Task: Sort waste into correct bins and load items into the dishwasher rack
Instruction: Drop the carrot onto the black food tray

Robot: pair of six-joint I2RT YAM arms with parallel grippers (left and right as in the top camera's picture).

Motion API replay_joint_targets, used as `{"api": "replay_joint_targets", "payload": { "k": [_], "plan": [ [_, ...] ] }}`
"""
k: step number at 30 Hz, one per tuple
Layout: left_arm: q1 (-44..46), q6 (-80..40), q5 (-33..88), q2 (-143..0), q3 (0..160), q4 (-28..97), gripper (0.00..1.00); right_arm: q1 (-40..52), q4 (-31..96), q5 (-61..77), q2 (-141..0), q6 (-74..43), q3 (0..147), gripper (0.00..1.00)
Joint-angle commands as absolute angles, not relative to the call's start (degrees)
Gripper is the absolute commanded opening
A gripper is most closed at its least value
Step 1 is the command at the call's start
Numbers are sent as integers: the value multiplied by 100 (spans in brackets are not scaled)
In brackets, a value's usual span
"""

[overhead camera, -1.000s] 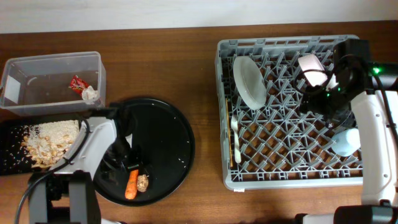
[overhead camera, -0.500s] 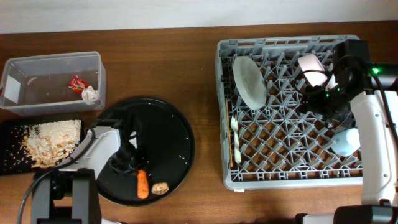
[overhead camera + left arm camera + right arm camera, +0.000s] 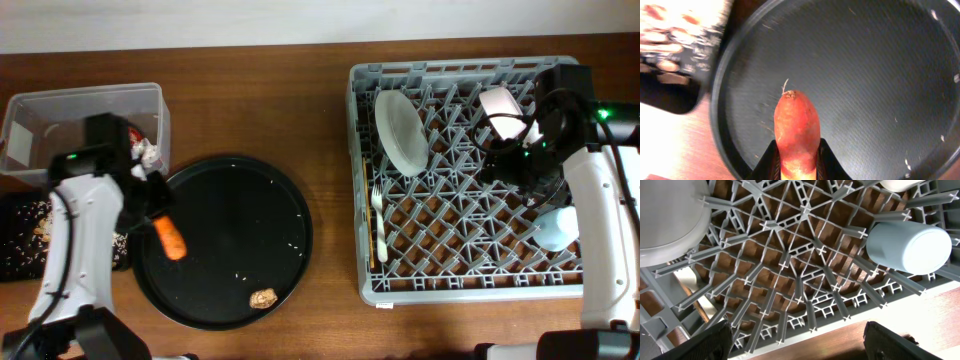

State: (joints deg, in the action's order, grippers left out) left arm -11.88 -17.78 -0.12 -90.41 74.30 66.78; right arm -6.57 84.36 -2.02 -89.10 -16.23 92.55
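Observation:
My left gripper [image 3: 796, 167] is shut on an orange carrot piece [image 3: 796, 125], which hangs over the left part of a large round black tray [image 3: 855, 75]. Overhead, the carrot piece [image 3: 171, 238] is close to the tray's left rim. One beige food scrap [image 3: 263, 298] lies on the round tray's front. The clear tub [image 3: 60, 110] holds a white paper wad [image 3: 150, 152]. The flat black tray [image 3: 18, 250] with food scraps is partly under my left arm. My right gripper [image 3: 800, 342] is open over the grey dishwasher rack [image 3: 790, 270], above its middle.
In the rack [image 3: 470, 270] are a white plate [image 3: 402, 130], a white fork [image 3: 378, 215], a cream cup [image 3: 500, 108] and a light-blue cup [image 3: 558, 228]. Bare wooden table lies between the round tray [image 3: 240, 220] and the rack.
My left gripper closed on the carrot piece, lifted it and carried it back and left toward the tray's rim. The beige scrap shifted right on the round tray. The right arm has not moved.

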Motion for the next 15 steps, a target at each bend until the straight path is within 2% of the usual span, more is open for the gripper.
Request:
{"api": "replay_joint_targets", "payload": {
  "k": [1, 6, 15],
  "plan": [
    [-2248, -1822, -301, -8980, 7502, 6302, 4, -679, 8440, -176, -8886, -1584, 9233, 87],
    [-3503, -2038, -287, -9089, 7500, 5308, 4, -679, 8440, -176, -8886, -1584, 9233, 87],
    [-4145, -2294, -696, -10276, 7500, 4604, 4, -679, 8552, -213, -8886, -1584, 9233, 87]
  ]
}}
